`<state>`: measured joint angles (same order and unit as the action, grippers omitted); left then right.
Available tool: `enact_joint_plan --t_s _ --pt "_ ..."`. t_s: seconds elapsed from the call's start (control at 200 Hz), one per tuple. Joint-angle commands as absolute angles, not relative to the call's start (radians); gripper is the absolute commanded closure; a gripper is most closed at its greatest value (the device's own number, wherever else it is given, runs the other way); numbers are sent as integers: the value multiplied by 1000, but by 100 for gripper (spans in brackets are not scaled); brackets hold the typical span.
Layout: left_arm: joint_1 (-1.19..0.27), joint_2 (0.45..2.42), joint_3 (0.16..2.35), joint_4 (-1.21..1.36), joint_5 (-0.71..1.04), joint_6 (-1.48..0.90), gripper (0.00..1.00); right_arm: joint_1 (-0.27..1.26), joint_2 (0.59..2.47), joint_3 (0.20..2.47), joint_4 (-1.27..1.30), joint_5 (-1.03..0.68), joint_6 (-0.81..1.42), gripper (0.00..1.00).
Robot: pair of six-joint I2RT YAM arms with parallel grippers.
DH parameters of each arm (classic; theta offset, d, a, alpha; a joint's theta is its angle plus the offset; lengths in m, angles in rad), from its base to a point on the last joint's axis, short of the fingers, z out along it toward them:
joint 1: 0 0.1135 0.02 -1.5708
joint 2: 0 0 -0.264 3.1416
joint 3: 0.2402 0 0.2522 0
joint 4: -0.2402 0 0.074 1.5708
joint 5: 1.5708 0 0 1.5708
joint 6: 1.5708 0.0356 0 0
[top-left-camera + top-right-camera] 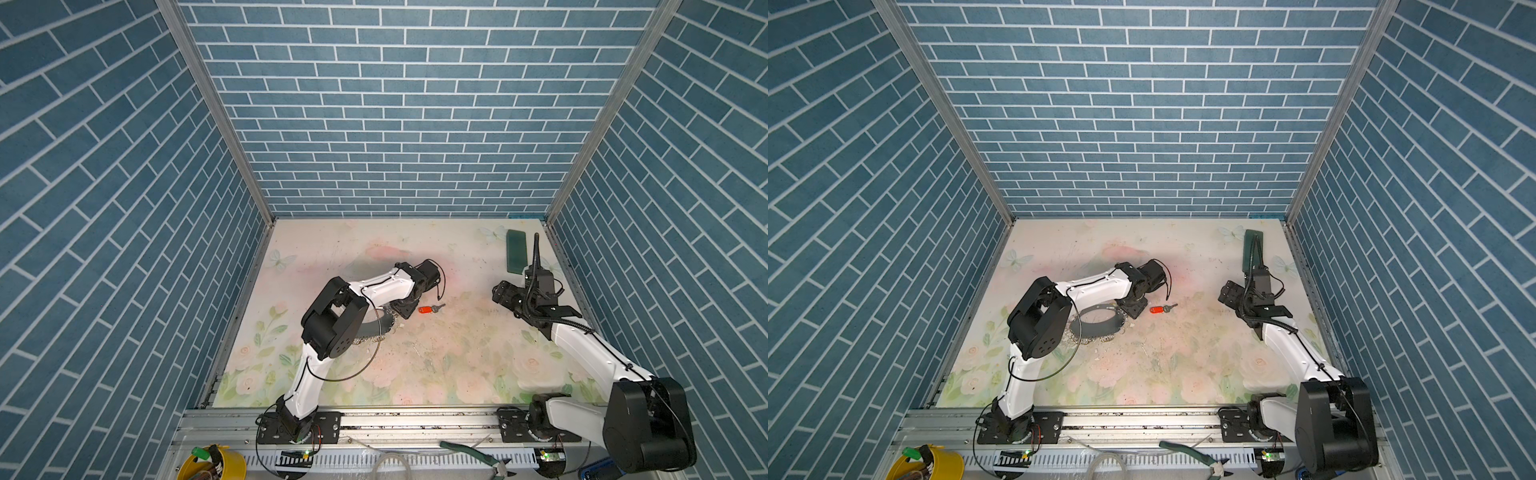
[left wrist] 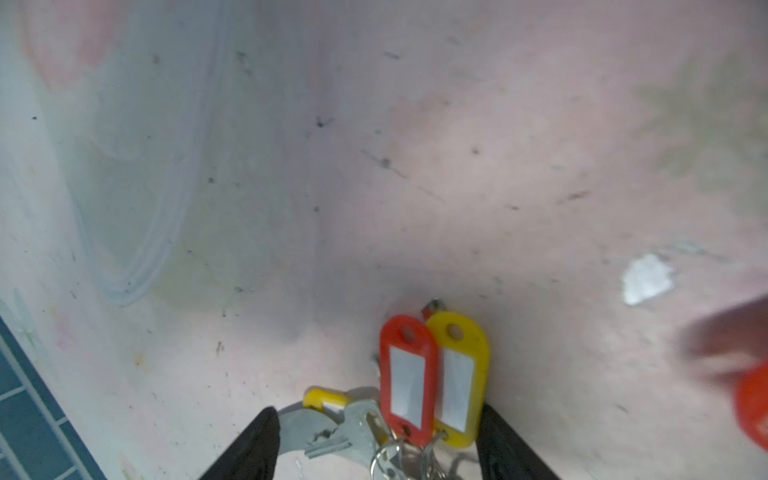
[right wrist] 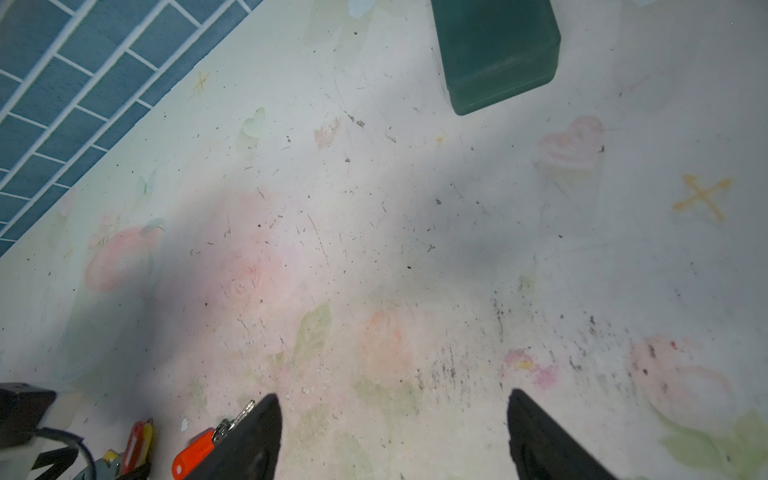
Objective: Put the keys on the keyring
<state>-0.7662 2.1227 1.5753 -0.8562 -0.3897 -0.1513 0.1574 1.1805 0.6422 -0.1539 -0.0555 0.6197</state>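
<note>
The left gripper (image 2: 377, 409) is straddling red and yellow key tags (image 2: 409, 374), jaws spread wide, at the grey keyring (image 1: 1100, 327). An orange key (image 1: 425, 310) is lying just beside it. The right gripper (image 3: 392, 395) is hovering well apart, wide open.

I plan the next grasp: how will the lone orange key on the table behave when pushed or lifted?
Lying flat, the orange key would probably slide, not roll. Its silver metal piece at one end may dangle when lifted.

The keyring (image 1: 1100, 328) lies left on the table (image 1: 457, 365), a loose key (image 1: 428, 310) just right, seemingly apart; the block (image 1: 516, 251) far back right.
</note>
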Motion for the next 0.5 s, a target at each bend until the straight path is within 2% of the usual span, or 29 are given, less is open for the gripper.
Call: enact_joint_plan --t_s 0.0,0.175,0.24,0.37,0.495 --pt "-741 2118 1584 -850 -448 -151 26 163 1154 656 -178 -37 591 15" --pt "-738 2036 1542 -798 -340 -177 25 163 1150 657 -180 -48 595 16" --pt "-738 1987 1503 -766 -290 -194 25 163 1152 655 -160 -81 583 20" --pt "-718 1860 1399 -697 -216 -226 24 184 1166 652 -80 -268 542 27" --pt "-655 1706 1251 -587 -142 -284 25 275 1220 689 -36 -397 484 33"
